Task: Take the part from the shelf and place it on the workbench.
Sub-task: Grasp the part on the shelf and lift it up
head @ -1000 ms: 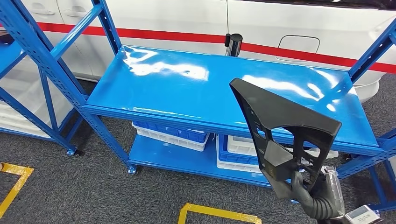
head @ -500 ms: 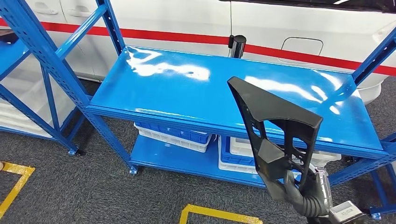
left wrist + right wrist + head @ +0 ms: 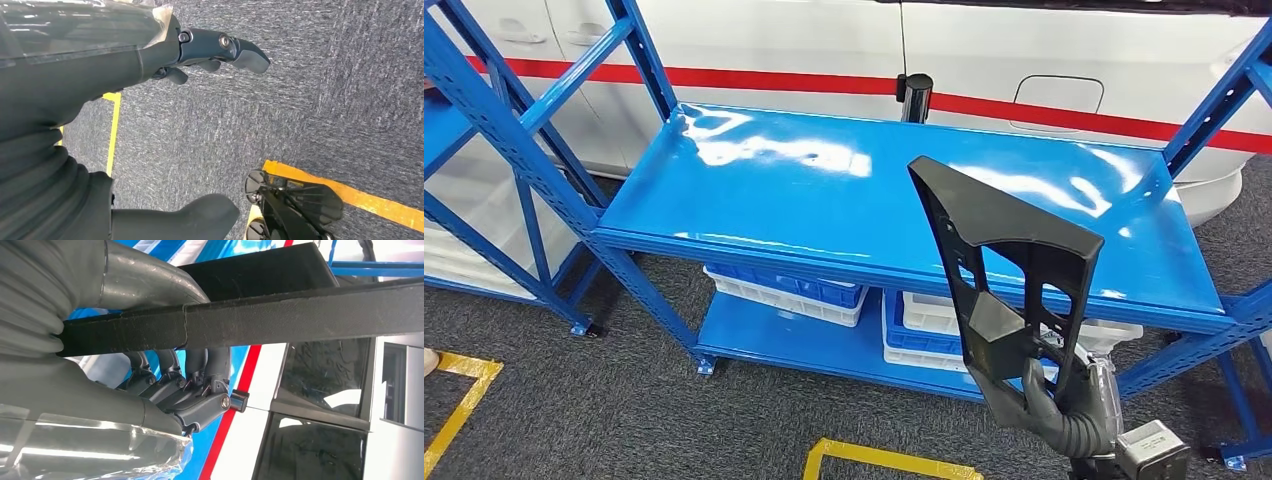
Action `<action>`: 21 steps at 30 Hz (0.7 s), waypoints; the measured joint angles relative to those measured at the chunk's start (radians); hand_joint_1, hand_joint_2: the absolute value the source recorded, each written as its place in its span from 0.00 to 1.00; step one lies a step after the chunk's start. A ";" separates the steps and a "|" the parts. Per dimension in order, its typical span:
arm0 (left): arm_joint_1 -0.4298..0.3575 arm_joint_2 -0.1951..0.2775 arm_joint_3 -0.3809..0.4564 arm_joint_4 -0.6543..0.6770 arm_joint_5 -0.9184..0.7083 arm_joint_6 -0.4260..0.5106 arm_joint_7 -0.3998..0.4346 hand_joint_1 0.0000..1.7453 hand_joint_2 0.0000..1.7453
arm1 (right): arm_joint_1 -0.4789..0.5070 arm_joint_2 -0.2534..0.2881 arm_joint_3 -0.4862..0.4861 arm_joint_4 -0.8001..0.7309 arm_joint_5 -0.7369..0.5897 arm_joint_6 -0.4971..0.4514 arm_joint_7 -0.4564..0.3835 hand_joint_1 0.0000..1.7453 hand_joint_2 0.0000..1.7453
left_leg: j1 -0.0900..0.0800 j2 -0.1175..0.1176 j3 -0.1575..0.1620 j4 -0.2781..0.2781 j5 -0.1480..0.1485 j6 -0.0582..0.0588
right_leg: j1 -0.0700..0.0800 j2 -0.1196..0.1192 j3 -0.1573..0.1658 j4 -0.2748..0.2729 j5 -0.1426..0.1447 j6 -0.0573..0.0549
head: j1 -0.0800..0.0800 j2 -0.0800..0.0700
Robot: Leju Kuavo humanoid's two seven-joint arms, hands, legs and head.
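Observation:
A black triangular plastic part (image 3: 1004, 270) with cut-out ribs stands upright in front of the blue shelf unit's top board (image 3: 824, 190). My right hand (image 3: 1049, 405) grips it at its lower corner, low at the right of the head view. In the right wrist view the part's black edge (image 3: 260, 320) runs between the thumb and the curled fingers (image 3: 190, 385) of the right hand (image 3: 165, 370). My left hand (image 3: 165, 75) hangs over the grey carpet with its fingers apart and nothing in it.
White and blue bins (image 3: 789, 290) sit on the lower shelf. Blue uprights (image 3: 509, 130) stand left and right. A white car with a red barrier belt in front of it is behind the shelf. Yellow floor tape (image 3: 889, 460) marks the carpet.
The view has shifted slightly between frames. The part and my right hand have drifted a little left and higher in the picture, still held the same way.

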 joint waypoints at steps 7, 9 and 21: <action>-0.003 0.000 0.000 0.000 0.009 -0.001 0.000 0.00 1.00 | 0.001 0.010 0.001 0.001 0.006 -0.003 0.000 1.00 1.00 | -0.009 0.001 0.098 -0.207 0.075 0.035 | 0.012 0.001 -0.007 0.003 -0.004 0.020 | 0.001 0.000; -0.003 -0.001 0.000 0.000 0.010 -0.002 0.000 0.00 1.00 | -0.002 0.011 0.002 0.005 0.006 -0.005 0.000 1.00 1.00 | -0.005 0.004 0.103 -0.222 0.086 0.049 | 0.014 0.001 -0.036 0.064 -0.042 0.020 | 0.004 0.000; -0.005 -0.007 -0.001 0.000 0.017 -0.033 0.016 0.00 1.00 | -0.054 0.023 0.025 0.047 0.016 -0.010 0.005 1.00 1.00 | -0.015 0.001 0.079 -0.199 0.098 0.029 | 0.002 0.004 0.005 0.003 -0.006 0.032 | 0.005 0.000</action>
